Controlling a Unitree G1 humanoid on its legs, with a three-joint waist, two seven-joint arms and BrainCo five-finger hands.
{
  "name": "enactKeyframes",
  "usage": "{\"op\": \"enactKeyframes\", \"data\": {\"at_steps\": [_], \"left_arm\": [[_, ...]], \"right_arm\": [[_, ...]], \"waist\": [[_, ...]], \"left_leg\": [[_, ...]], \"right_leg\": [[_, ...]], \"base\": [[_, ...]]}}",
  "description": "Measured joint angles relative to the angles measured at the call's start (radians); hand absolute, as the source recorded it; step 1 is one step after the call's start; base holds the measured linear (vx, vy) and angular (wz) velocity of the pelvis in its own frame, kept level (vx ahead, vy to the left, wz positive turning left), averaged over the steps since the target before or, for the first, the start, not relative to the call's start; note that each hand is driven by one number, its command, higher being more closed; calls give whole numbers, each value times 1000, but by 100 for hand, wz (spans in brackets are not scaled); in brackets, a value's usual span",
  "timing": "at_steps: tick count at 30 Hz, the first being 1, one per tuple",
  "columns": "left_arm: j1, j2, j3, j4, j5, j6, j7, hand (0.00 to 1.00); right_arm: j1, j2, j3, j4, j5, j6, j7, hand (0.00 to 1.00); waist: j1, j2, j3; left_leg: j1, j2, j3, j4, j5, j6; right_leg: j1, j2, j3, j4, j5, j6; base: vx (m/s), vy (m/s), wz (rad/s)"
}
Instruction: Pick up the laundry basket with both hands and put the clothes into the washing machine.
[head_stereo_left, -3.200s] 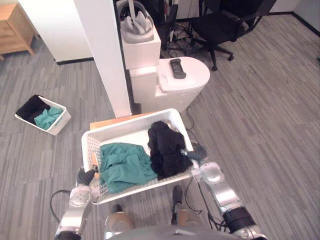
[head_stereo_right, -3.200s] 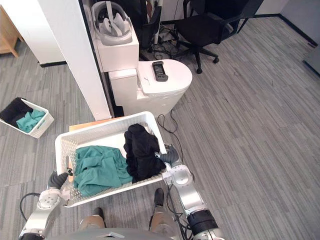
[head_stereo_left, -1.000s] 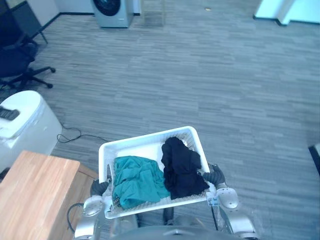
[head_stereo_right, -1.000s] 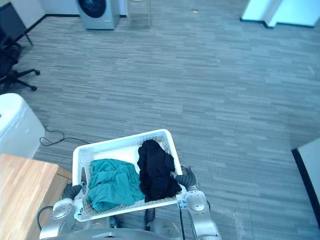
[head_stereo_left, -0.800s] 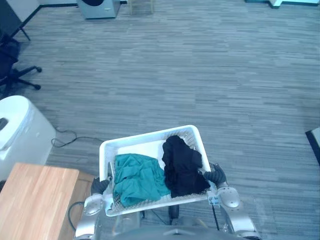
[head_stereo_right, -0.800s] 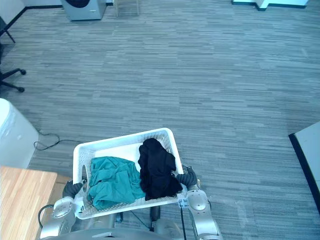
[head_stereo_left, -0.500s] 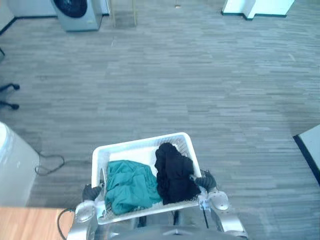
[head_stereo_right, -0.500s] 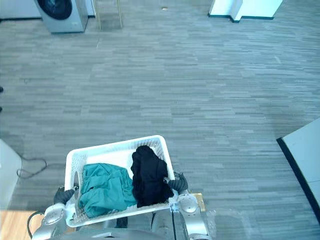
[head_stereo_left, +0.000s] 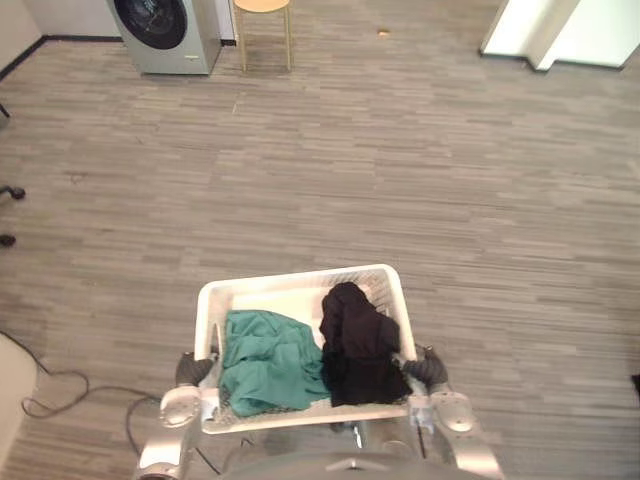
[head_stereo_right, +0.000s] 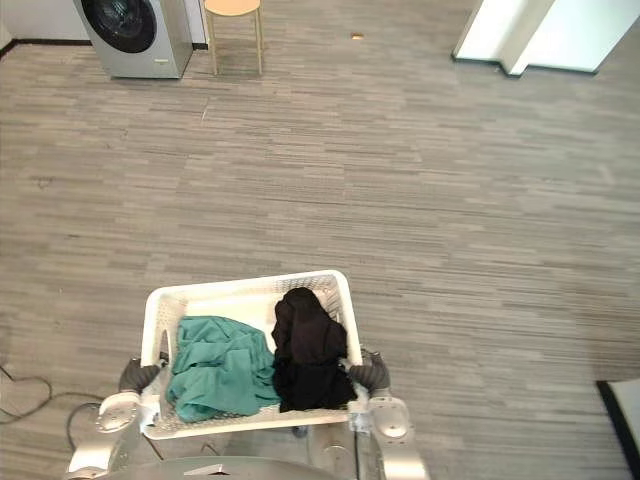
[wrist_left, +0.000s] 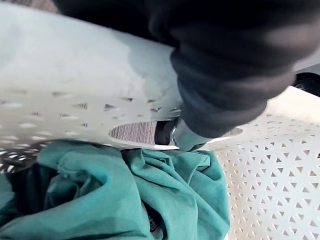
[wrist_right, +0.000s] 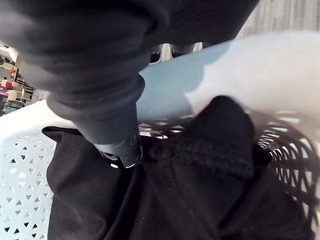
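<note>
I carry a white perforated laundry basket (head_stereo_left: 300, 284) low in front of me, above the floor. A teal garment (head_stereo_left: 265, 360) lies in its left half and a black garment (head_stereo_left: 360, 345) is heaped in its right half. My left hand (head_stereo_left: 190, 368) grips the left end; in the left wrist view its thumb (wrist_left: 225, 75) hooks through the handle slot beside the teal cloth (wrist_left: 125, 195). My right hand (head_stereo_right: 372, 372) holds the right end, its thumb (wrist_right: 100, 100) curled over the rim against the black cloth (wrist_right: 200, 190). The grey washing machine (head_stereo_left: 165, 30) stands far ahead on the left.
A small wooden stool (head_stereo_left: 262, 20) stands just right of the washing machine. A white pillar base (head_stereo_left: 560, 35) is at the far right. Wide grey plank floor (head_stereo_left: 400, 170) lies between me and the machine. A chair caster (head_stereo_left: 10, 215) pokes in at the left edge.
The camera has turned: the wooden table and white unit slid out of view and the washing machine and stool came in at the far left. Both hands hold the basket as before.
</note>
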Motion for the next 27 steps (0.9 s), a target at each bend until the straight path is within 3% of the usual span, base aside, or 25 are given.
{"op": "enactKeyframes", "data": {"at_steps": [1, 2, 3, 4, 5, 6, 7, 8, 10, 11, 12, 13, 14, 15, 16, 17, 18, 20, 21, 22, 23, 24, 25, 26, 27], "left_arm": [[6, -9, 1, 0, -2, -4, 0, 100], [-6, -12, 3, -24, -2, -19, -1, 100], [-21, 1, 2, -36, -2, -24, -4, 100], [-21, 2, 2, -41, -2, -27, -5, 100], [-22, 4, 7, -55, -2, -35, -7, 100], [-21, -5, 23, -57, -2, -36, -11, 100], [-17, -16, 29, -58, -2, -35, -11, 100], [-8, -37, 37, -72, -2, -34, -11, 100], [-1, -49, 38, -94, 3, -33, -11, 100], [16, -45, 38, -92, 4, -29, -11, 100], [32, -29, 40, -91, 9, -24, -11, 100], [31, -19, 34, -91, 10, -22, -11, 100], [20, -2, 22, -91, 11, -16, -11, 100], [4, 21, 9, -86, 12, -2, -10, 100], [0, 28, -3, -73, 15, 7, -10, 100], [3, 28, -13, -67, 16, 8, -10, 100], [4, 35, -32, -67, 17, 8, -9, 100], [-18, 43, -37, -66, 16, 5, -8, 100], [-57, 53, -50, -58, 16, 2, -8, 100], [-88, 64, -61, -47, 16, 1, -8, 100], [-93, 71, -62, -46, 17, 0, -8, 100], [-83, 83, -63, -46, 20, -2, -8, 100], [-69, 90, -63, -47, 21, -4, -8, 100], [-47, 85, -61, -47, 26, -4, -8, 100], [-41, 60, -69, -48, 40, -3, -8, 100]], "right_arm": [[2, -1, -8, 5, 1, 5, -1, 100], [11, 4, -17, 11, 8, 10, -5, 100], [21, 2, -5, 9, 9, 8, -4, 100], [20, 1, -6, 8, 10, 6, -5, 100], [9, -4, -7, 7, 15, -2, -5, 100], [-8, -4, -8, 9, 15, -5, -5, 100], [-17, -8, -8, 9, 15, -6, -4, 100], [-23, -29, -7, 11, 15, -13, -2, 100], [-6, -33, -8, 16, 15, -15, -3, 100], [3, -20, -3, 27, 14, -13, -2, 100], [1, 7, 2, 50, 7, -16, -2, 100], [4, 17, -2, 57, 5, -16, -2, 100], [6, 31, -4, 72, 4, -16, -2, 100], [8, 49, -9, 102, 3, -15, -1, 100], [25, 50, -11, 109, 4, -13, 0, 100], [33, 44, -10, 106, 5, -13, 0, 100], [63, 39, -13, 91, 11, -22, 1, 100], [62, 40, -19, 48, 14, -38, 1, 100], [63, 40, -28, 47, 15, -40, 1, 100], [58, 41, -32, 47, 15, -39, 1, 100], [57, 44, -27, 48, 15, -32, 2, 100], [65, 45, -10, 39, 15, -20, 1, 100], [73, 45, -6, 34, 16, -21, 2, 100], [84, 44, -6, 28, 15, -19, 2, 100], [95, 37, -24, 8, 15, -16, 1, 100]], "waist": [[2, 4, 12], [6, -12, 25], [23, -40, 28], [24, -44, 28], [33, -68, 27], [49, -69, 18], [55, -59, 11], [61, -34, -4], [67, -31, -12], [77, -72, -34], [68, -127, -64], [65, -159, -66], [51, -200, -62], [25, -229, -55], [18, -222, -36], [11, -200, -23], [-6, -162, -19], [-24, -145, -27], [-35, -128, -22], [-35, -126, -22], [-35, -134, -27], [-35, -143, -37], [-37, -150, -42], [-46, -162, -67], [-54, -123, -86]], "left_leg": [[-48, -4, 2, 60, -32, 9], [-126, -23, 32, 67, -88, 33], [-197, -51, 108, -44, -143, 54], [-211, -59, 121, -76, -151, 54], [-254, -101, 146, -270, -164, 42], [-267, -142, 157, -555, -137, 14], [-268, -145, 165, -716, -97, -4], [-291, -138, 175, -909, -32, -20], [-308, -150, 207, -934, 38, 35], [-271, -191, 209, -918, 150, 122], [-244, -235, 234, -889, 125, 167], [-223, -260, 241, -883, 90, 178], [-190, -299, 237, -874, 41, 184], [-132, -336, 200, -870, -11, 191], [-38, -346, 169, -882, -62, 193], [37, -343, 139, -906, -89, 189], [121, -330, 101, -945, -121, 188], [184, -314, 51, -974, -158, 176], [231, -291, 9, -980, -192, 163], [286, -268, -24, -992, -233, 142], [313, -262, -31, -1006, -250, 131], [390, -242, -37, -1034, -292, 106], [423, -234, -45, -1019, -312, 101], [407, -214, -58, -877, -342, 109], [306, -161, -61, -623, -317, 88]], "right_leg": [[51, 9, 8, -21, -19, -5], [157, 8, 19, -75, -42, -12], [269, 1, 54, -156, -48, -22], [290, 0, 62, -172, -50, -24], [356, -12, 93, -239, -61, -20], [407, -25, 131, -287, -76, -10], [436, -22, 150, -312, -80, -2], [476, -11, 178, -351, -107, 36], [546, -26, 196, -308, -197, 82], [500, -69, 215, -111, -269, 133], [376, -134, 220, 196, -266, 186], [310, -165, 216, 344, -210, 239], [237, -203, 208, 528, -55, 290], [167, -232, 198, 704, 20, 296], [112, -233, 181, 808, -30, 231], [82, -233, 147, 815, -74, 187], [22, -233, 96, 754, -120, 153], [-69, -234, 63, 581, -162, 132], [-113, -236, 52, 369, -150, 138], [-121, -237, 41, 74, -58, 163], [-115, -239, 40, -65, 0, 185], [-115, -242, 44, -196, 69, 210], [-117, -238, 54, -185, 66, 206], [-136, -207, 104, -71, 145, 125], [-125, -193, 74, 2, 168, 91]], "base": [[813, -197, -39], [924, -214, -21], [753, -174, -23], [896, -171, -59], [596, -70, -79], [736, -64, -94], [717, 50, -103], [856, 133, -82], [839, 197, -63], [874, 229, -49], [873, 211, -42], [829, 183, 4], [782, 113, 54], [912, 98, 72], [885, 66, 71], [711, 50, 62], [682, 28, 67], [602, -45, 80], [707, -156, 98], [865, -252, 91], [902, -330, 74], [605, -240, 49], [826, -354, 61], [688, -310, 72], [1015, -472, 81]]}}
